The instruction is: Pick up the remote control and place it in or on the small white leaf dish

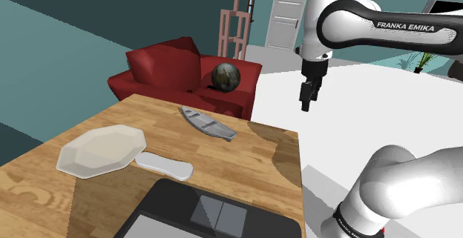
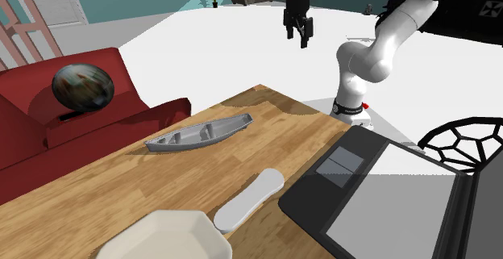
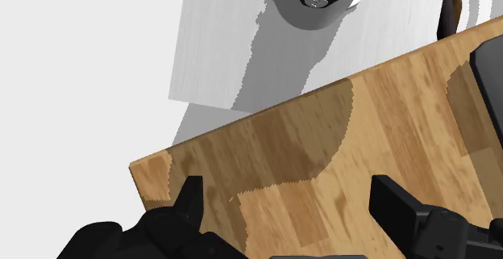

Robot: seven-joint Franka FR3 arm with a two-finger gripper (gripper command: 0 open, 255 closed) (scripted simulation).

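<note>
The remote control (image 1: 165, 165) (image 2: 248, 197) is a plain white oblong bar lying flat on the wooden table (image 1: 252, 155), right beside a white octagonal dish (image 1: 100, 151) (image 2: 165, 240). Farther back lies a long grey boat-shaped leaf dish (image 1: 208, 123) (image 2: 199, 132) with ribs inside. My gripper (image 1: 305, 103) (image 2: 300, 38) hangs high above the table's corner, far from both, pointing down. In the wrist view its black fingers (image 3: 190, 202) stand wide apart over the table corner (image 3: 266, 160), with nothing between them.
A dark open laptop (image 1: 196, 210) (image 2: 363, 185) takes the table's near edge. A red sofa (image 1: 167, 70) with a dark sphere (image 1: 225, 75) stands behind the table. A black wire basket (image 2: 467, 140) sits by the laptop. White floor (image 3: 81, 72) lies past the corner.
</note>
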